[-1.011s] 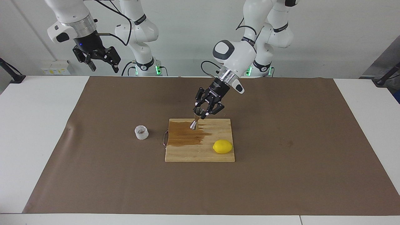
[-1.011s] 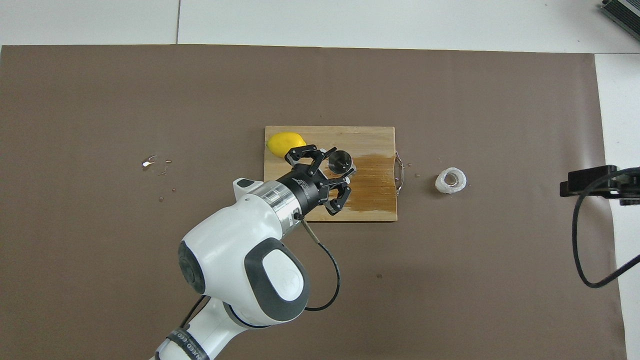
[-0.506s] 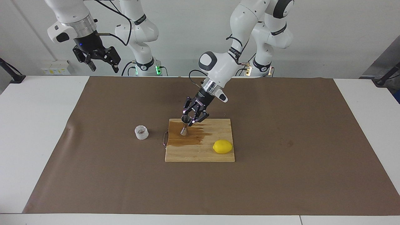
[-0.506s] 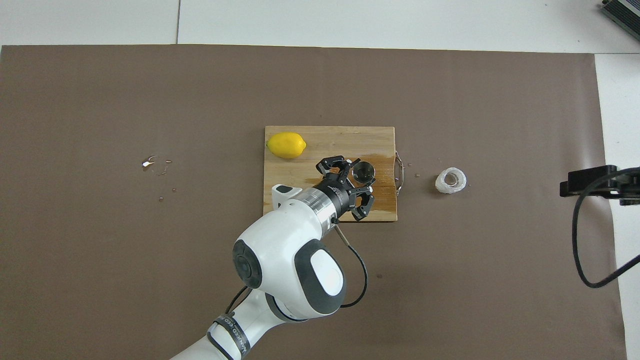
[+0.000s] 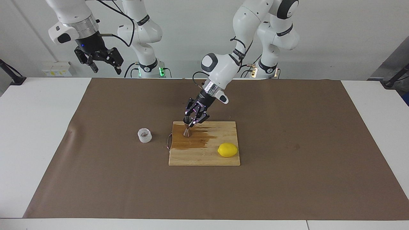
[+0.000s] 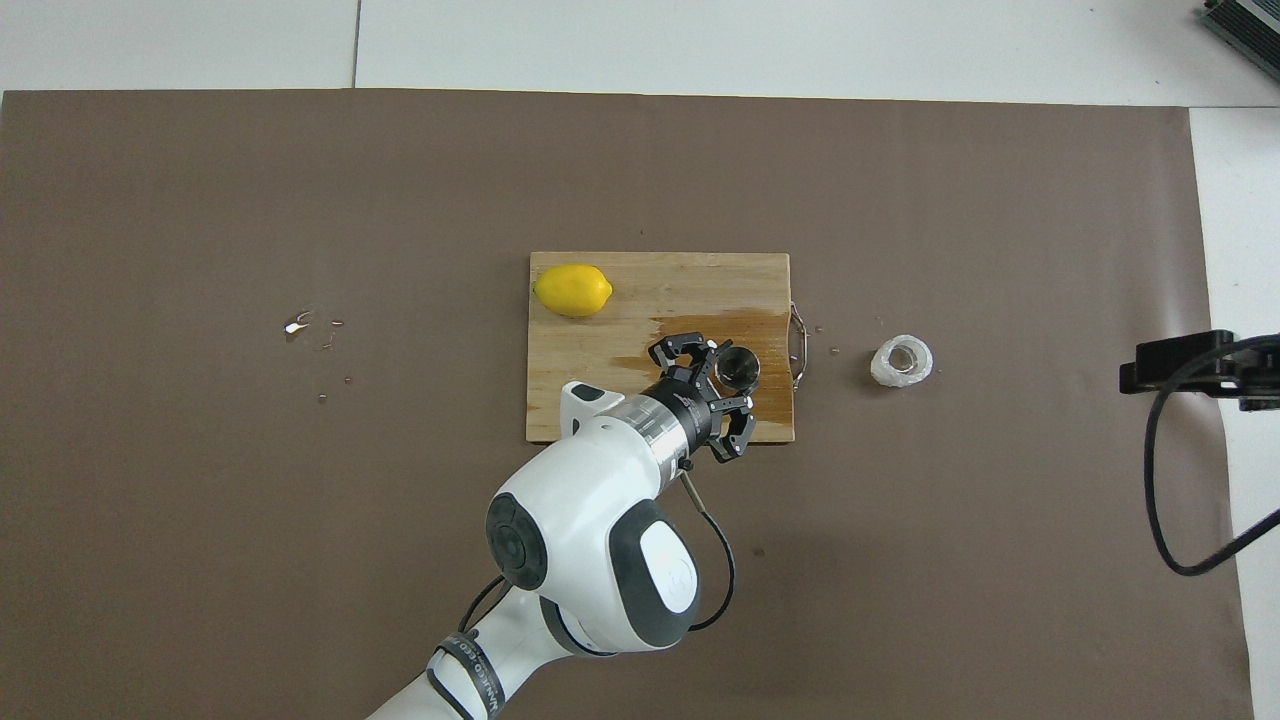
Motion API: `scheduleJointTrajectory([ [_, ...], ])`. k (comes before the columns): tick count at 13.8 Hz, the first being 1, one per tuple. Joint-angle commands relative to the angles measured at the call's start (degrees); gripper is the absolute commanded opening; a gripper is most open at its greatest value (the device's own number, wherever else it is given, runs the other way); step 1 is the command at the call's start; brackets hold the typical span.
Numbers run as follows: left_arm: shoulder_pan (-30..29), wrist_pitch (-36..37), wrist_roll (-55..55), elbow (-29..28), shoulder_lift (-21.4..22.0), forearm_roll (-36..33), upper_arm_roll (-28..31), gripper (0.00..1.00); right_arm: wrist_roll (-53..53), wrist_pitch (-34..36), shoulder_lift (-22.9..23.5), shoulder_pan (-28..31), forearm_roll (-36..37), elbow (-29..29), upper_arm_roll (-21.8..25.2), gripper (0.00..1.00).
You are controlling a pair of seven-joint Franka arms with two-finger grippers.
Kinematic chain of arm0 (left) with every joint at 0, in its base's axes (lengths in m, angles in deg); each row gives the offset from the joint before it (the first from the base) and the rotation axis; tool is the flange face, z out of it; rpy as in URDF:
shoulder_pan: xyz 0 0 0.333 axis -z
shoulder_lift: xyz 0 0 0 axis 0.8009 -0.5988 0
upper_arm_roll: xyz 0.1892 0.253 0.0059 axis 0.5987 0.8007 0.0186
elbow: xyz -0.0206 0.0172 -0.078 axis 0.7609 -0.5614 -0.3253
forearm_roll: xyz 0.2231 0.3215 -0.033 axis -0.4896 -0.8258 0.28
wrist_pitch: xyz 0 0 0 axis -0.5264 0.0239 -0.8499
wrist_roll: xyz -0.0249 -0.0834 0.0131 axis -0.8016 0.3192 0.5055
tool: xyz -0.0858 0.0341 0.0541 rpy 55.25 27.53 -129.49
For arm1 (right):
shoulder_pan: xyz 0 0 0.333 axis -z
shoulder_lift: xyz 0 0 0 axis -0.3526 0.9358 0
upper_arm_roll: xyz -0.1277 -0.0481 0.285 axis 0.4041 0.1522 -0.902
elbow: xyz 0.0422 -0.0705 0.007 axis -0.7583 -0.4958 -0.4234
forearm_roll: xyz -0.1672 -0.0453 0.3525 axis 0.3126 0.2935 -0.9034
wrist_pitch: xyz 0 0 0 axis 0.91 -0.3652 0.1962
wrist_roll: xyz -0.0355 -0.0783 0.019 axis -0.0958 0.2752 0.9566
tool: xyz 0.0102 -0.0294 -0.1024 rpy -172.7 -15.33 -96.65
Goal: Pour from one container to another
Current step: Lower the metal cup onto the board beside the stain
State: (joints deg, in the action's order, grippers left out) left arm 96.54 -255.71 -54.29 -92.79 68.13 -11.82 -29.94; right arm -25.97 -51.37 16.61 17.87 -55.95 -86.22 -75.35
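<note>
Right now the left gripper point(image 5: 191, 120) is pinched tight on the upper cup of the little steel jigger point(image 5: 187, 128), which stands straight up with its foot on the wet, dark patch of the wooden board point(image 5: 223, 159). The grip holds the upper cup from both sides. When the claw lets go, it could drag that cup and tip the jigger, because the jigger has a skinny middle and a small foot. The board is wet under it, so it might also slide.

Just past the jigger, off the board's edge toward the right arm's end of the table, sits the small clear cup point(image 5: 144, 135) on the brown mat point(image 5: 287, 191). It is near but not touching the board. The board's metal handle point(image 5: 169, 141) sticks out between them, and a low sweep toward the cup could bump it.

The lemon point(image 5: 227, 149) lies on the board on the left arm's side of the claw, well apart, so it is likely safe.

The right gripper point(image 5: 104, 65) waits up high, spread wide and holding nothing. If it comes for the cup, it could squeeze too hard or knock it over, since the cup is small and light-looking. Pouring into such a narrow mouth could spill more.
</note>
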Motion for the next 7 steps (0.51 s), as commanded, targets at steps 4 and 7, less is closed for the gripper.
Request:
scheduleJointTrajectory([
  [4, 1.3, -3.0, -0.2, -0.7, -0.5, -1.0, 0.8, 0.45, 0.1, 0.5, -0.5, 0.5, 0.2, -0.3, -0.2, 1.0],
  [7, 1.3, -3.3, -0.3, -0.4, -0.5, -1.0, 0.8, 1.0, 0.1, 0.5, -0.5, 0.5, 0.2, -0.3, -0.2, 1.0],
])
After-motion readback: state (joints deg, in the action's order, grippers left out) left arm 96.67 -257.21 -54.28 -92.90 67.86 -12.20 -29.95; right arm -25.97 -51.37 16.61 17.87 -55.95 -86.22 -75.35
